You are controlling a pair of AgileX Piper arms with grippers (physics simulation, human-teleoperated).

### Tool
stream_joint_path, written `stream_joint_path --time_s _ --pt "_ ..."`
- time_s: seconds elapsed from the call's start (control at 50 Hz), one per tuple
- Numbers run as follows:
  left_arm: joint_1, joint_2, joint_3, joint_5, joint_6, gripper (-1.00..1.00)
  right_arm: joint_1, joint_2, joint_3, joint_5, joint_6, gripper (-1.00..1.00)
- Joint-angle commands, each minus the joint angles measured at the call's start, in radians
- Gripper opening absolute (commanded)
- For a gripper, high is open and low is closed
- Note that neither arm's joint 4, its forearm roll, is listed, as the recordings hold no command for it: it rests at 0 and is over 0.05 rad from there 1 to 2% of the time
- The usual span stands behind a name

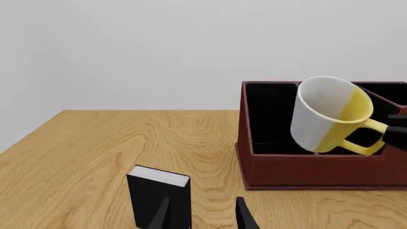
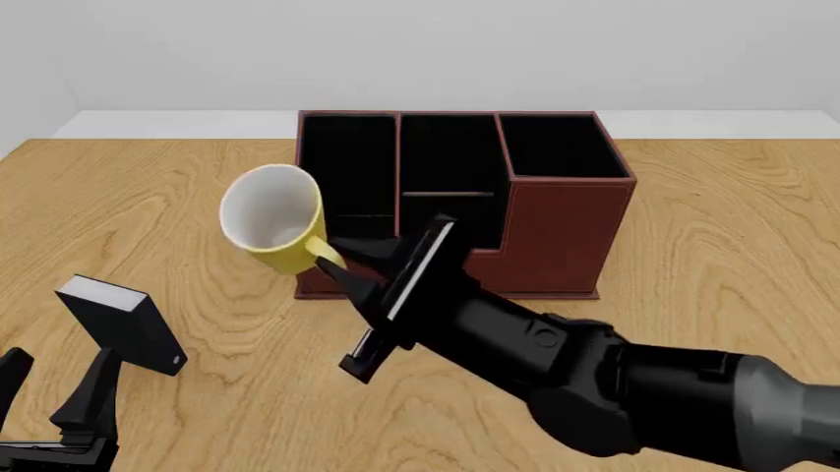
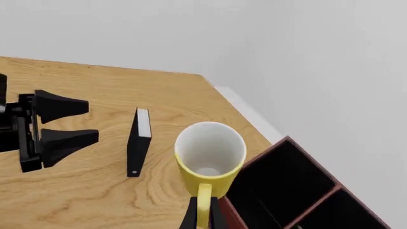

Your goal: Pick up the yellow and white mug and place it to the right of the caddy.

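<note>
While the right gripper (image 2: 344, 264) pinches the mug's handle between its jaws, the mug (image 2: 273, 218) hangs tilted in the air, left of centre in the front view, its white mouth facing the camera. And look at that grip: in the right wrist view the two dark fingers (image 3: 190, 218) sit tight on either side of the yellow handle, with the mug (image 3: 209, 157) mouth-up right above them. The caddy (image 2: 552, 231) sits in the middle of the frame on the desk (image 2: 735, 246), four black-lined compartments open to the top, its stepped front facing us. The mug shows just left of its front left corner, clear of the desk as far as the views tell. From the left wrist view, the mug (image 1: 330, 115) appears in front of the caddy (image 1: 305, 167), white on one side, yellow on the other, handle toward the right edge of the frame.

Down in the lower left corner of the front view, the left gripper (image 2: 50, 393) waits low over the desk, jaws spread apart, nothing between them. Just beside it stands a small black block (image 2: 121, 324) with a white edge, upright on the desk, well apart from the caddy. The right wrist view shows that block (image 3: 138, 140) between the left gripper (image 3: 66, 121) and the mug.
</note>
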Motion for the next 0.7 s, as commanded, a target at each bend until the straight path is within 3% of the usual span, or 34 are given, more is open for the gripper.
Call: stream_joint_path --time_s 0.02,0.7 --pt "0.0 0.001 0.0 -0.001 0.0 1.0 -0.014 -0.086 0.008 0.035 -0.01 -1.0" --pt "0.0 0.0 0.0 0.0 0.0 1.0 -0.149 -0.377 0.126 0.146 -0.042 -1.0"
